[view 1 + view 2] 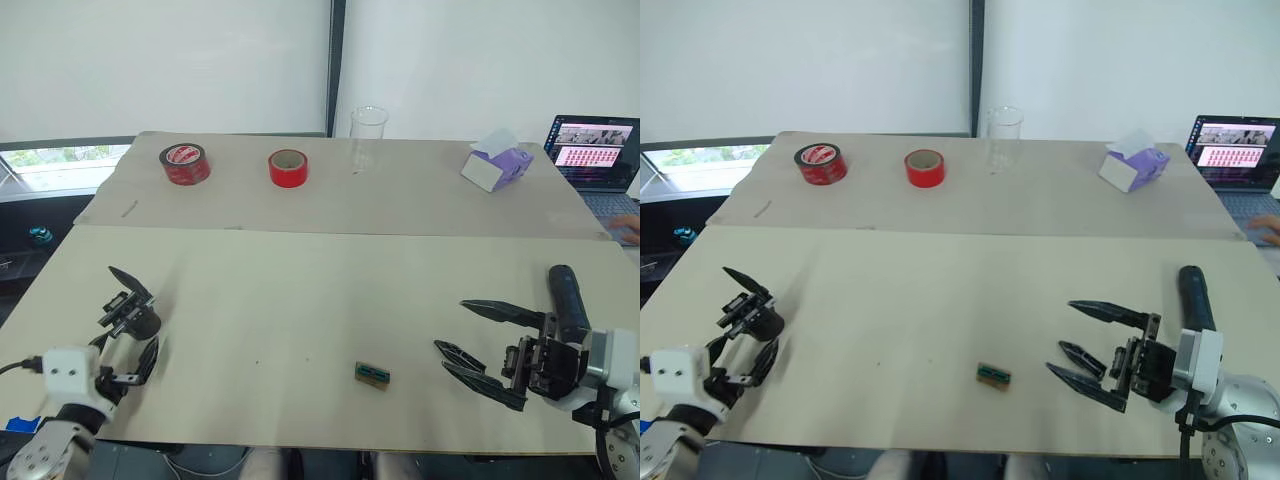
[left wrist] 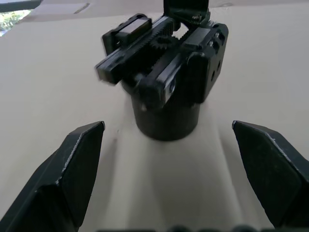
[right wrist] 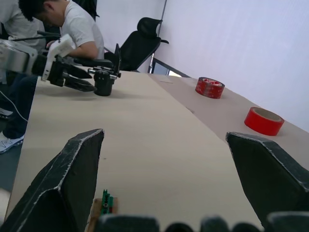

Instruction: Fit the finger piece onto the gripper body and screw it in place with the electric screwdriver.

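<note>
Matt black plastic gripper body (image 2: 166, 77), glossy red tape rolls (image 1: 288, 168), clear glass beaker (image 1: 368, 135)

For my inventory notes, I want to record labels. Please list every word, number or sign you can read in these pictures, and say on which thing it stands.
No text can be read.
Dark red tape roll with white print on top: too blurred to read.
Open laptop screen with pink rows: too small to read.
Purple and white tissue box: no legible marking.
</note>
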Available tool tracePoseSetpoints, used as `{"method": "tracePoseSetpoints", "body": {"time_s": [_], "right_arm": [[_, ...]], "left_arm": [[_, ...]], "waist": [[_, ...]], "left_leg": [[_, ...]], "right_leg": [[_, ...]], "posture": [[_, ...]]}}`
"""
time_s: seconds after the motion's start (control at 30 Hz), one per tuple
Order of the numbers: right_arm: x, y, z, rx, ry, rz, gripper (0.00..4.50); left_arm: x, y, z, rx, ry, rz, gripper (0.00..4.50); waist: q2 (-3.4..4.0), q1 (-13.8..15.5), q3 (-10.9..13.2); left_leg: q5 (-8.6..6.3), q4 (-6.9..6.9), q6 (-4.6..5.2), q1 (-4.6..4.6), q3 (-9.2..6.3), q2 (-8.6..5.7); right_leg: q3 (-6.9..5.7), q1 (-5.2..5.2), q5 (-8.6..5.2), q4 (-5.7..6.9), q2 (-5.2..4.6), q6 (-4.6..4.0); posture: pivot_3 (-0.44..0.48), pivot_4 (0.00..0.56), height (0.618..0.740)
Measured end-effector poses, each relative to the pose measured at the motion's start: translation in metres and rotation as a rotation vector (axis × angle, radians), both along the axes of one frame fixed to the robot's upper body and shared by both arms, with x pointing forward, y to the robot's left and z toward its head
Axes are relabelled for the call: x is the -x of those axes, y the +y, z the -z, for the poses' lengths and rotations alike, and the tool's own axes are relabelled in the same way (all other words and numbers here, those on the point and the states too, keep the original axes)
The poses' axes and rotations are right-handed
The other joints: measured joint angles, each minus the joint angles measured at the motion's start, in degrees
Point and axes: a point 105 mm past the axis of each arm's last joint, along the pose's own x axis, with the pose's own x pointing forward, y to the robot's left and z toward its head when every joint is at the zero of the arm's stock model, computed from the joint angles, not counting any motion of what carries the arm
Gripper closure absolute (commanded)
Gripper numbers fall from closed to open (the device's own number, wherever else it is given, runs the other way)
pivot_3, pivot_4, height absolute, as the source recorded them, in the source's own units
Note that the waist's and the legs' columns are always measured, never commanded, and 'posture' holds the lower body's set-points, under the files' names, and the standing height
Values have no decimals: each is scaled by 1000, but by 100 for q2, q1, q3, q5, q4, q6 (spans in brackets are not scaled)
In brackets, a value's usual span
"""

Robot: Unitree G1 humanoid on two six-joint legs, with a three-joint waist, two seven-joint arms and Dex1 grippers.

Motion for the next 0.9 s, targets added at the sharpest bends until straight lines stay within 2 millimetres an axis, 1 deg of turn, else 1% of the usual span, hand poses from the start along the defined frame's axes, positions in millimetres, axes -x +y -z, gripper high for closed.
{"method": "tracePoseSetpoints", "body": {"time_s": [0.13,0.3,0.4,0.47,0.5,0.57,0.63,0.7,0.73,0.8,0.83,0.9], "right_arm": [[-1,0,2,3,9,21,48],[1,-1,7,11,10,38,48],[3,-6,13,18,22,36,0],[5,-10,18,25,33,37,0],[6,-12,20,29,36,36,0],[8,-16,23,37,38,41,0],[9,-23,25,47,32,59,0],[13,-29,28,60,31,72,0],[17,-31,31,69,38,75,0],[22,-35,35,78,44,79,0],[26,-36,38,81,51,79,0],[32,-38,43,89,73,81,0]], "left_arm": [[-14,-1,7,28,26,-9,0],[-31,0,7,28,26,0,0],[-39,-1,8,30,27,21,823],[-40,-1,9,37,28,31,1814],[-40,-1,10,38,29,40,2172],[-40,-2,11,36,23,56,2151],[-39,-7,10,36,10,96,2151],[-41,-25,8,55,-12,184,2151],[-44,-41,7,61,-17,256,2151],[-50,-77,3,69,-30,417,2151],[-54,-100,-1,73,-40,515,2151],[-61,-139,-13,58,-76,689,2151]], "waist": [[-1,-20,0],[1,9,-1],[6,25,-4],[15,31,-9],[22,34,-14],[32,34,-19],[32,32,-19],[27,70,-16],[24,115,-14],[20,191,-12],[15,199,-10],[9,196,-6]], "left_leg": [[3,0,-5,1,1,0],[6,0,-10,6,1,0],[6,-1,-10,13,1,0],[5,-2,-10,19,1,0],[5,-2,-10,21,1,0],[5,-4,-10,22,1,0],[5,-4,-10,18,3,0],[4,-3,-7,15,2,-1],[3,0,-6,9,1,-2],[3,6,-5,-2,1,-6],[3,10,-3,-5,2,-6],[3,12,-3,-12,2,-6]], "right_leg": [[-2,-2,4,5,0,2],[-4,-2,6,5,0,-2],[-4,-3,6,3,-2,-2],[-3,-3,5,3,-4,-2],[-3,-3,4,4,-4,-3],[-2,-3,4,4,-5,-3],[-1,-4,4,3,-5,-4],[-4,-6,4,-1,-6,-4],[-7,-5,4,-3,-8,-4],[-10,-10,6,-6,-8,-4],[-8,-10,8,-6,-9,-5],[-6,4,12,-4,-7,-4]], "posture": [[0,150,740],[0,150,740],[0,150,740],[0,150,740],[0,150,740],[0,150,740],[0,150,740],[0,150,740],[0,150,740],[0,150,740],[0,150,740],[0,150,740]]}}
